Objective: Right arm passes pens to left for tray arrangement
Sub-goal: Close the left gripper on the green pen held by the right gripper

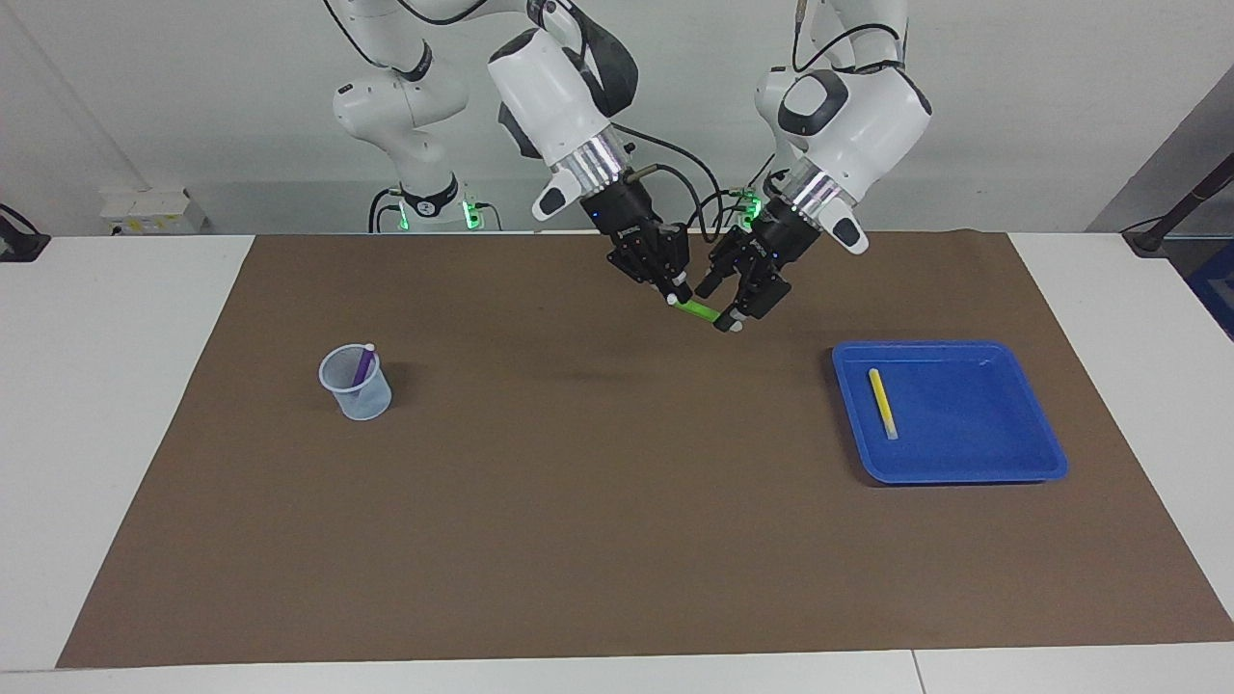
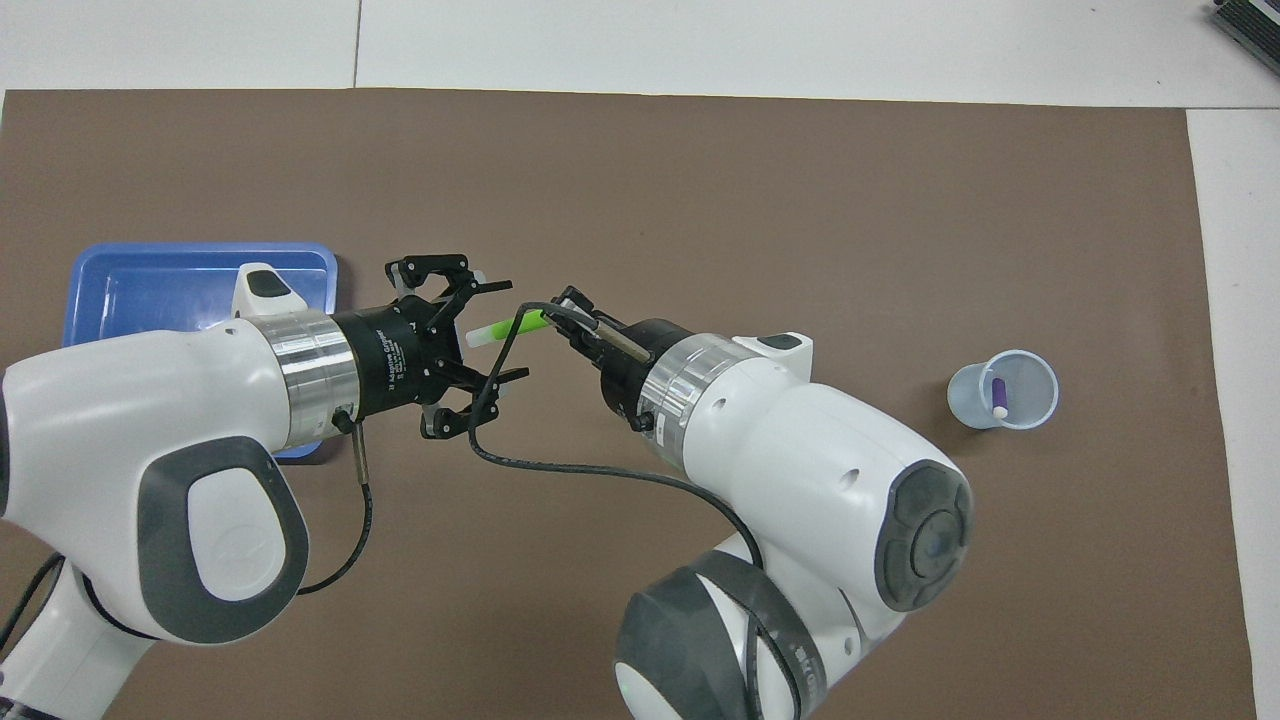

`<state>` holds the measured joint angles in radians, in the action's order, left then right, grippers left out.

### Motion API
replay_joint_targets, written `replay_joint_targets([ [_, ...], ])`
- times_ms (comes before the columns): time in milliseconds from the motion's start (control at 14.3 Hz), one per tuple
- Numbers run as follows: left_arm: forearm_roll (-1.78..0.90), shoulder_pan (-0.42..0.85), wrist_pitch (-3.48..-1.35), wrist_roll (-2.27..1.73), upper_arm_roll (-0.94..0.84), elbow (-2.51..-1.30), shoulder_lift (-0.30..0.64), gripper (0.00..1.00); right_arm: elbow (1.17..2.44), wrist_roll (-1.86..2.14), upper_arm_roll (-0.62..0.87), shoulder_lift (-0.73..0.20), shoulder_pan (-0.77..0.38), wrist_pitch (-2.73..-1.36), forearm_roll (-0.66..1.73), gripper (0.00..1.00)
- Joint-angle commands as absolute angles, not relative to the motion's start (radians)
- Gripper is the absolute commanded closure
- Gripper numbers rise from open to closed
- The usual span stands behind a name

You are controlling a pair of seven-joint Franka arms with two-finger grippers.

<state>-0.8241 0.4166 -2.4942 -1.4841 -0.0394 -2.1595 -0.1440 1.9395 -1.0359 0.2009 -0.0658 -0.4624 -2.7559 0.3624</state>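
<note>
Mid-handoff: right gripper [image 1: 672,292] clamps the green pen [image 1: 698,309] in the air over the mat, well in from the surface's robot-side edge. Left gripper [image 1: 730,304] is spread wide around the pen's free end, not gripping. Next: left closes, right lets go, pen goes to the tray [image 1: 1051,453] beside the yellow pen [image 1: 881,402]; purple pen [image 1: 362,366] sits in the cup [image 1: 357,395].

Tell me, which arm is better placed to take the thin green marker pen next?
The left. Its open gripper already straddles the free end of the thin green marker pen, which the right gripper holds shut in the air.

One pen [image 1: 882,403] in the tray [image 1: 1003,465], another in the cup [image 1: 355,384]
</note>
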Motion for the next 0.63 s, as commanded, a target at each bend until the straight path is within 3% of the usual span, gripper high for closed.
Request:
replay_joint_targets([
  [0, -0.831, 0.443, -2.543, -1.477, -0.028, -2.195, -0.169, 0.17, 1.947, -1.043, 0.210, -0.069, -0.451, -2.780, 0.387, 1.00],
  [558, -0.833, 0.471, -2.618, -1.479, -0.032, -2.203, -0.146, 0.18, 1.947, -1.043, 0.210, -0.071, -0.442, -2.780, 0.387, 1.00],
])
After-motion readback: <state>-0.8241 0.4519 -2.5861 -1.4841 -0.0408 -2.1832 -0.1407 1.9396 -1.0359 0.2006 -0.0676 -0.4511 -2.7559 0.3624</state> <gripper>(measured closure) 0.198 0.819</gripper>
